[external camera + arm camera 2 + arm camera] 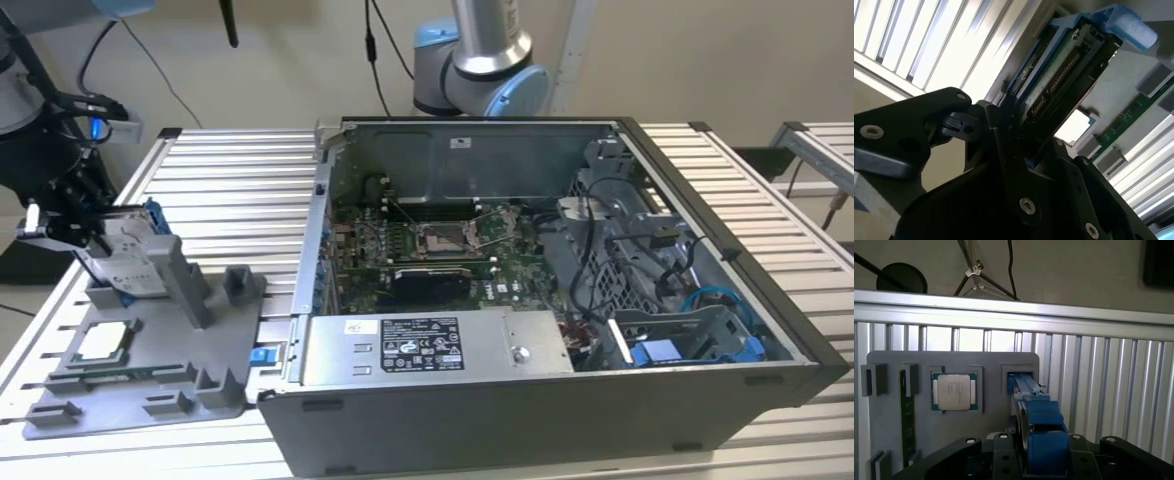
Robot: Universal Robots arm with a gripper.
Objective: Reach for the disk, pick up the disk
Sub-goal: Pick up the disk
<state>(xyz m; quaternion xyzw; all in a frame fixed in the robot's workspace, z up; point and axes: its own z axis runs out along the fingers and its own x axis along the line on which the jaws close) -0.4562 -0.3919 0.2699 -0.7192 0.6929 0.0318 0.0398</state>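
First, gripper (83, 232): hung at the exterior view's far left, above the upright slot of the grey fixture (147, 385).
Jaws: drawn narrow, one on each side of the disk (134, 262). In both wrist views they pressed close against it and appeared clamped on it.
Disk position: on edge and slightly tilted, with its lower end in the fixture's slot. Its blue bracket (1040, 426) sat between the jaws in the first wrist view.
Fixture: lay flat on the slatted bench (227, 170).
CPU chip (107, 342): seated in a square pocket just beside the slot, apart from the gripper.
Computer case (747, 300): open, to the right, well apart from the gripper.
Progress: the reach looked complete and the grasp made. The lift seemed not yet done, since the disk sat in its slot.
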